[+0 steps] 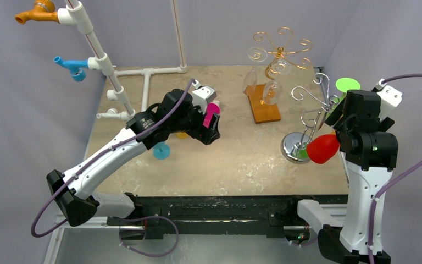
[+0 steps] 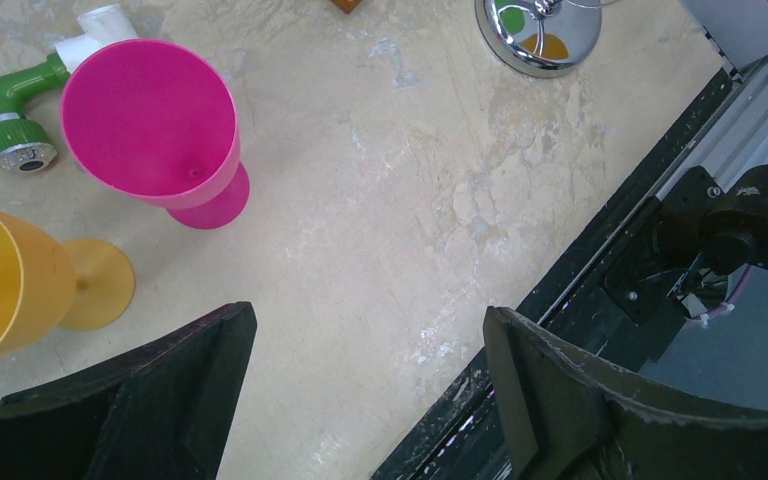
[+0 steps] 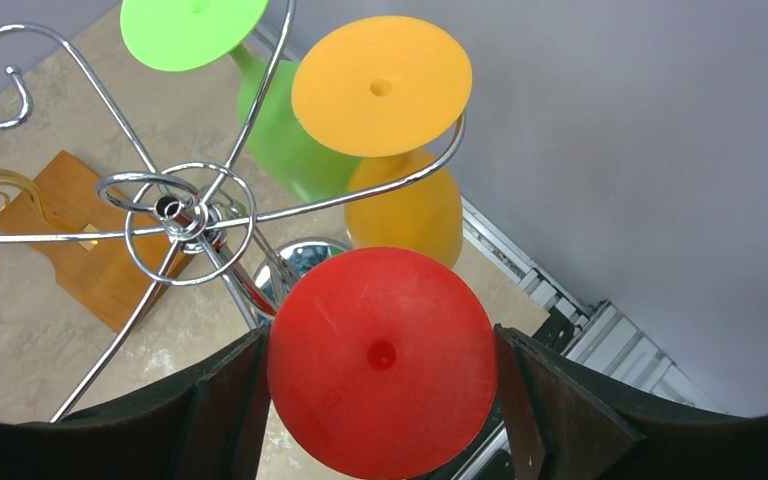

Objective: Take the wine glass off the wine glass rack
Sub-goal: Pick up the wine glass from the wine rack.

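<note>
Red wine glass (image 3: 380, 375) sits foot-up between the fingers of the right pincer (image 3: 380, 345). The fingers press in at both sides of the foot rim, so it reads as pinched, though the contact itself is hidden. No wire crosses the red foot. Judged lifted clear of its hook, hanging near the chrome rack (image 3: 175, 210), on the rack's near-right side and higher than its base.

Orange glass (image 3: 380, 85) and green glass (image 3: 195, 30) hang bowl-down on the far arms, the orange one just beyond the red.

Left pincer (image 2: 368, 315) is spread wide and empty, hovering over the worktop (image 2: 380, 180) left of centre. A pink glass (image 2: 150, 120) stands close by.

Risks from here:
- A swing to the far side would knock the red foot against the orange bowl or a curled wire arm and could set the whole rack rocking.
- The grip is on smooth plastic. A quick tilt could let the glass rotate or slip out.
- Lowering straight down would land it beside the rack's base, near the worktop's edge.
</note>
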